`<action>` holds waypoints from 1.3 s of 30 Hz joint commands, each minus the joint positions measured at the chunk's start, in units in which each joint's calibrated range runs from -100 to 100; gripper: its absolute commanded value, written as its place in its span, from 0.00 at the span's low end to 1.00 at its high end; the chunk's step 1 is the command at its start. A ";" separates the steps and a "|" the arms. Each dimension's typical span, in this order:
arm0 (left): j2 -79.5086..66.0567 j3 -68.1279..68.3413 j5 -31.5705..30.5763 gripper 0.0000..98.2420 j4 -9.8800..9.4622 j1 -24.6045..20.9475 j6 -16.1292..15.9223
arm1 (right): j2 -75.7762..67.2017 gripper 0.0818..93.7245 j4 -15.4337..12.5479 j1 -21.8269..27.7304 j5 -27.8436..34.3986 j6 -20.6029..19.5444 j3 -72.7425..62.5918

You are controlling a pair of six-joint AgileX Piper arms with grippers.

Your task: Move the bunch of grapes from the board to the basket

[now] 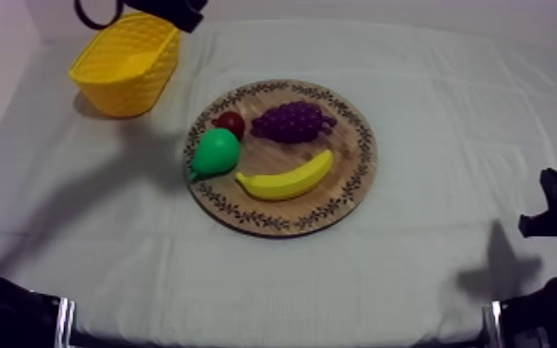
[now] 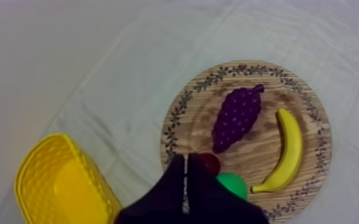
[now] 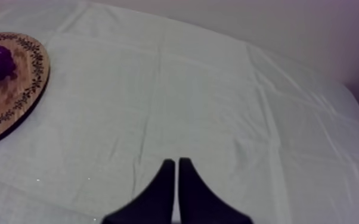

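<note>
Now the bunch of grapes (image 1: 292, 121) lies on the far half of the round wooden board (image 1: 360, 148), not in the yellow basket (image 1: 132, 93). Just left of the grapes sits a small red fruit (image 1: 230, 121), with a green pear (image 1: 216, 153) close in front of it. A banana (image 1: 287, 179) curves along the near side of the board. The basket stands on the cloth (image 1: 449, 120) at the far left, apart from the board. The left arm (image 1: 167, 11) comes in at the upper left, above the basket. In the left wrist view the left gripper (image 2: 185, 173) has its fingers pressed together in a narrow wedge, holding nothing. It hangs over the board's edge by the small red fruit and the pear, with the grapes beyond its tip and the basket off to one side. The right gripper (image 3: 176, 173) is likewise closed on nothing, over bare cloth, well apart from the board.
</note>
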 commanded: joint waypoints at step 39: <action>19.46 -20.13 10.26 0.02 1.15 1.96 -8.41 | -0.02 0.00 0.00 0.02 0.00 -0.03 0.04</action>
